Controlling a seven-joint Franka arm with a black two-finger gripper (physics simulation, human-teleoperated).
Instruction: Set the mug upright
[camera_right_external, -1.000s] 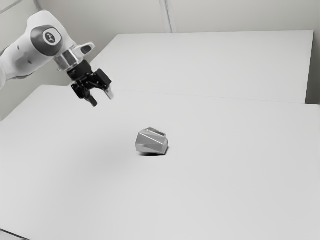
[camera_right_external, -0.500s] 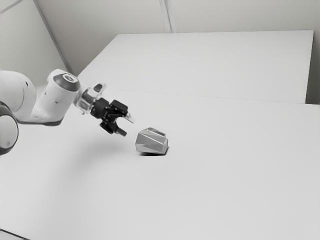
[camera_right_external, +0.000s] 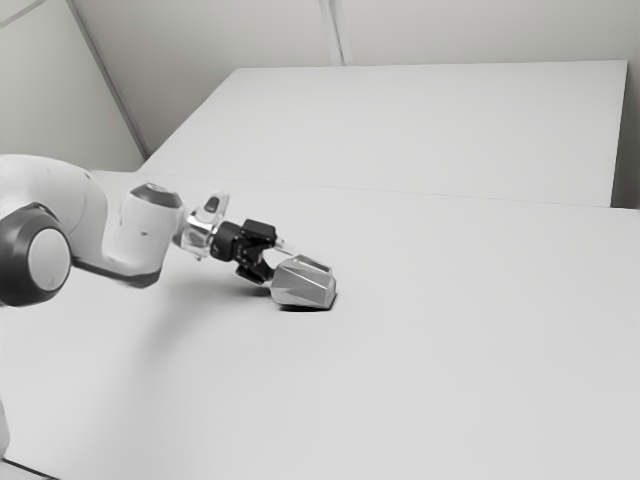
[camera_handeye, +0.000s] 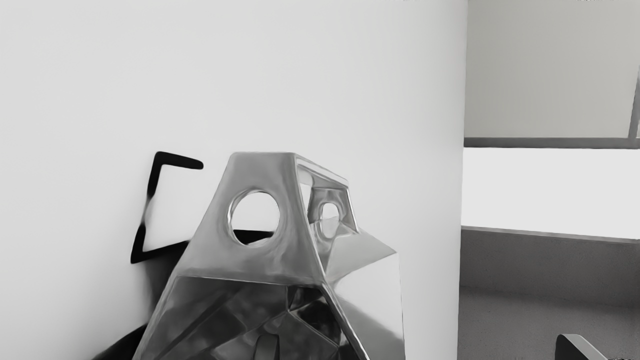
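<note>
The hand (camera_right_external: 280, 262) is spread at the mug (camera_right_external: 303, 283) – one fingertip (camera_handeye: 267, 348) shows against the mug's dark, faceted end, the other (camera_handeye: 575, 347) stands well off beyond its side. Whether anything touches, I can't tell. Best to centre the mug's wall between the fingers first, go in gently, and close only with metal on both sides – then lift a little and roll it slowly onto its base. It lies tipped over on the table (camera_right_external: 450, 340), silvery and angular, with a round hole (camera_handeye: 256, 217) through one sloping face.
</note>
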